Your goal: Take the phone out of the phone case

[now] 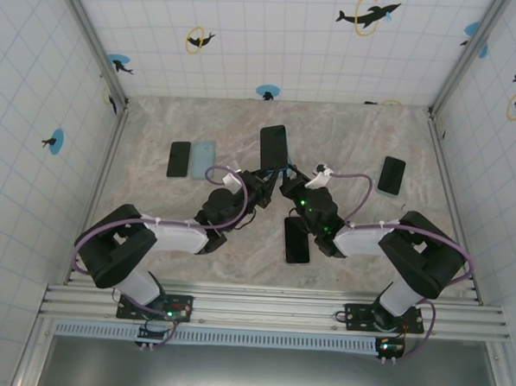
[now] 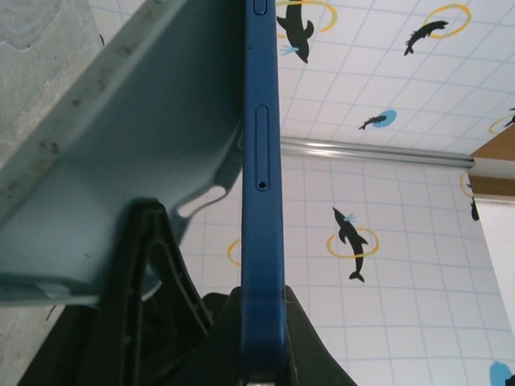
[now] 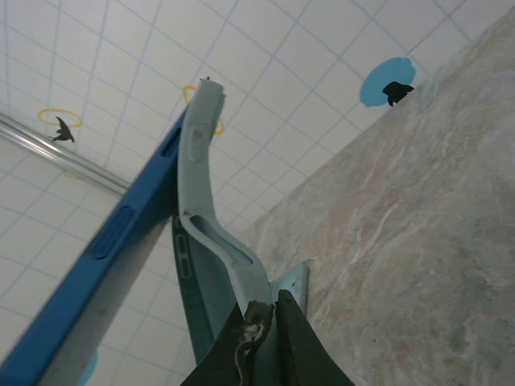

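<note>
The left fingers (image 2: 213, 342) are clamping the narrow edge of the blue phone (image 2: 261, 201), which is lying level between them, raised off the tabletop (image 1: 153, 213). In the top view the phone is showing dark, at 12 o'clock from the spot where the two arms are meeting near the tabletop's middle. The pale blue case (image 2: 121, 185) is peeling away from the phone toward 9 o'clock in the left wrist view, with a gap opening between them. The right fingers (image 3: 302, 346) are pinching the case's thin rim, closed on it. From that wrist the case is bending up toward 12 o'clock, its tip possibly touching the phone there; the angle is poor. A black handset (image 1: 297, 240) is lying flat at 6 o'clock from the fingers, two more (image 1: 179, 159) at 9 o'clock, and another (image 1: 391, 175) at 3 o'clock.
</note>
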Motion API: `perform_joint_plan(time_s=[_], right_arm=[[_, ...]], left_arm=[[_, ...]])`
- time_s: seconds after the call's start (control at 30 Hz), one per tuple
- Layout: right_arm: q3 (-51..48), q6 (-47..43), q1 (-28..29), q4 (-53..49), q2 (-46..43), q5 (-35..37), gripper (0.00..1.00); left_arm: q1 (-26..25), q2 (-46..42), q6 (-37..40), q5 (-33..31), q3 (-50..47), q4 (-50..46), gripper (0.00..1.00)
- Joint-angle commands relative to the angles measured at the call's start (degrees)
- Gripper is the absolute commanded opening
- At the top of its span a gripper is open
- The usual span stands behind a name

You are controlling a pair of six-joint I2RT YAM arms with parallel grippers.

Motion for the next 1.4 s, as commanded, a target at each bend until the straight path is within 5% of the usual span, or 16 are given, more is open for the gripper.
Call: perform_joint_plan(time_s=[0.0,0.4,0.77,1.17,1.37], right_arm=[[1.2,0.0,-3.1,-3.8,-1.6,9.3,0.00],[-0.4,-1.9,-4.7,-4.1,-3.0,8.9,0.00],[-0.4,-2.6,-1.0,7.9,-1.1,0.9,0.00],[6.0,-7.1,2.4,-6.5,-2.0,10.7,0.00],[7.6,-7.3,0.9,-16.9,-2.8,18.7,0.00]], left_arm=[[0.7,-4.7,4.4,2.7,-0.5,-0.7,0.00],[3.6,-9.2,6.0,5.6,-2.7,-6.3,0.00],[4.2,-3.4,5.2,5.9,0.9,-2.4,0.00],[2.5,0.8,5.2,8.5,6.7,-4.1,0.00],[2.2,-2.3,9.4,9.5,8.7,-14.9,0.00]])
